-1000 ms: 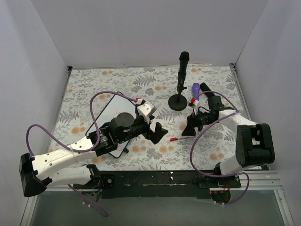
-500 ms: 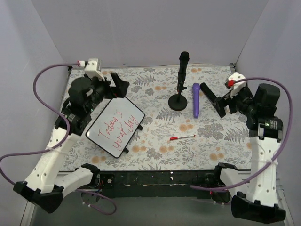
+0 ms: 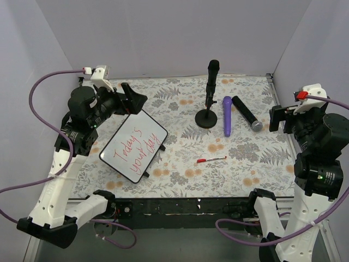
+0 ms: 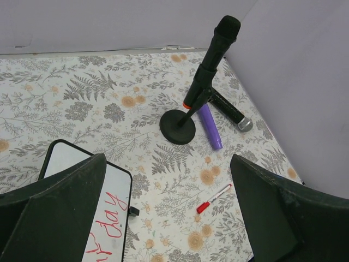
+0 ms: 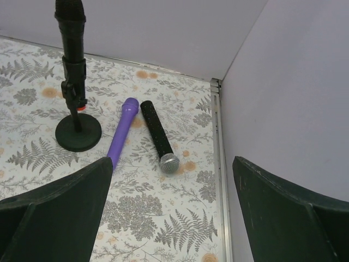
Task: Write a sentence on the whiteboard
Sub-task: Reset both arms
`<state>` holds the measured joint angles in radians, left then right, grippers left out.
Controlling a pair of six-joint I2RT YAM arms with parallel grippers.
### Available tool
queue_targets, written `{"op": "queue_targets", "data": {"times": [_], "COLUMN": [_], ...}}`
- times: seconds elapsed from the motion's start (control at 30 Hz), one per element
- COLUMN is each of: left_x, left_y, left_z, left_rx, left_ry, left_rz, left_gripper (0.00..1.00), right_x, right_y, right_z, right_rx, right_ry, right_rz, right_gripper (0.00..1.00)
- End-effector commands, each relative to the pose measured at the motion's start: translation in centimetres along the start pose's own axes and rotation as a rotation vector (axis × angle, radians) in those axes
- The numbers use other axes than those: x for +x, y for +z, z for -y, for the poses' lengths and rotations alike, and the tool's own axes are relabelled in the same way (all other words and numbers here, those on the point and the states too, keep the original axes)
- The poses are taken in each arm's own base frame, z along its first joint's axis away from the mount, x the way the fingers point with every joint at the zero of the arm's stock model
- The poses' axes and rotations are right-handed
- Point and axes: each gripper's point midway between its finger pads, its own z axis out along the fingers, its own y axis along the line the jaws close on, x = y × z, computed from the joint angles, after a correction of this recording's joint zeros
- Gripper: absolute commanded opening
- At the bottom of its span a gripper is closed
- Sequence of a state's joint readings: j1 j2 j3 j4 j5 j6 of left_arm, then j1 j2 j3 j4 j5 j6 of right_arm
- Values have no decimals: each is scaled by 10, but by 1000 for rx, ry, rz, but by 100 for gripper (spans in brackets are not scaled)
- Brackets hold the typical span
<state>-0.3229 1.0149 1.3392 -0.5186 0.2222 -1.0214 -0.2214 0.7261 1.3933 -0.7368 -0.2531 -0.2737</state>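
Note:
The whiteboard, white with a thin black frame, lies tilted on the floral table left of centre. The sentence is on it in red cursive, "Today's your day". In the left wrist view only the whiteboard's corner and the word "day" show. A red-capped marker lies on the table to the right of the board and appears in the left wrist view as the marker. My left gripper hangs open above the board's far end, holding nothing. High at the right edge, my right gripper is open and empty.
A black microphone on a round-based stand rises at the back centre. Beside it lie a purple microphone and a black one with a silver head; the same black one lies near the right wall's metal edge.
Both arms have risen and pulled back from the table's middle, the left to the far left, the right to the right edge. The written board, covered before, now shows fully.

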Motion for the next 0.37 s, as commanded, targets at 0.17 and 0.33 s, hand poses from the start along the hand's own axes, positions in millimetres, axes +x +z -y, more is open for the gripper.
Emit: {"op": "queue_targets", "data": {"times": [0.17, 0.33], "left_x": [-18, -21], "left_y": [-24, -26], "left_z": [15, 17], "left_rx": [32, 35], "left_ry": [30, 35], "left_rz": [40, 50], "left_gripper": [98, 98], "right_x": [-4, 0], "right_y": [0, 7], "right_z": [22, 23], "right_rx": [125, 122], "right_ry": [34, 20], "right_rz": [13, 7], "right_gripper": [98, 98]}}
